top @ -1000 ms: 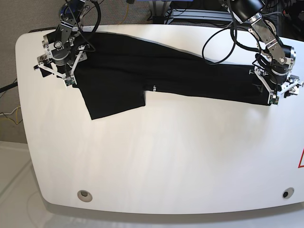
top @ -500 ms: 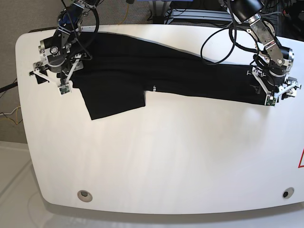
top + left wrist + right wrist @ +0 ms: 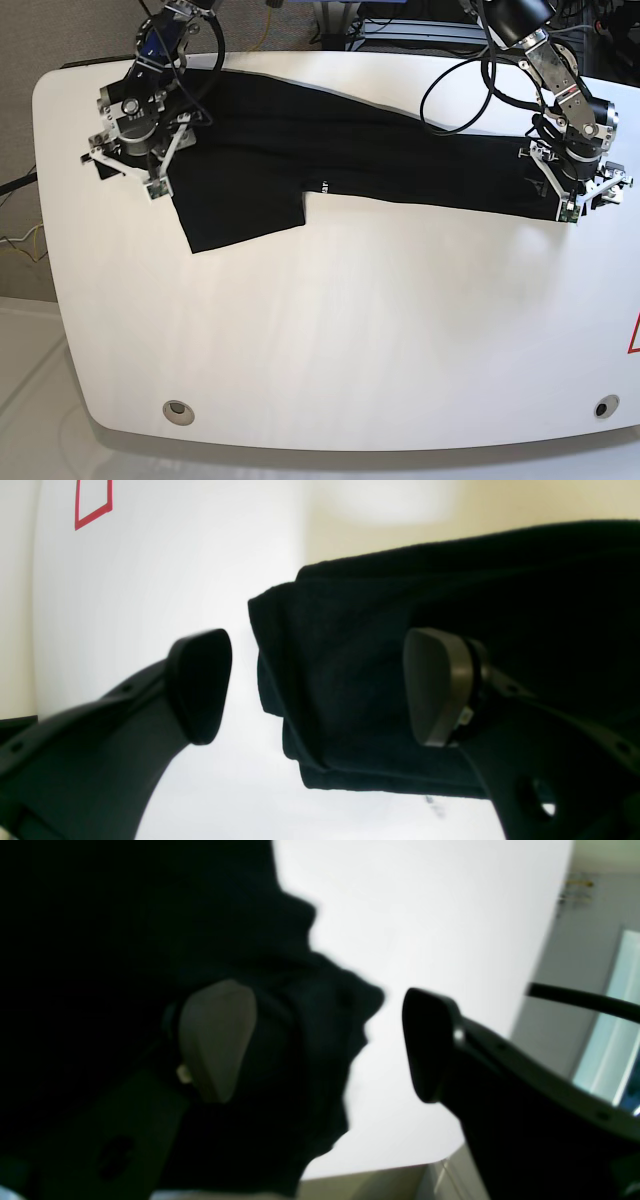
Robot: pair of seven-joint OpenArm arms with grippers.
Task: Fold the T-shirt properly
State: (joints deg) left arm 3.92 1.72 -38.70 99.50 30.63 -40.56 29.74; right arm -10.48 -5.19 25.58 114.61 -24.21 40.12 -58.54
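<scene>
In the base view, the white table fills the middle and the lower part of the frame. It has one round hole at the lower left and another round hole at the lower right. Farther away, the black T-shirt lies across the upper part of the table, in a long band from the upper left to the right. One piece of it comes down at the left, and small white letters are near its lower edge.

The right gripper is at the upper left, by the shirt's left end; its jaws are spread apart and grasp nothing. The left gripper is at the right, by the other end, where the cloth shows folded layers. Its jaws are also wide apart, with nothing clenched.
</scene>
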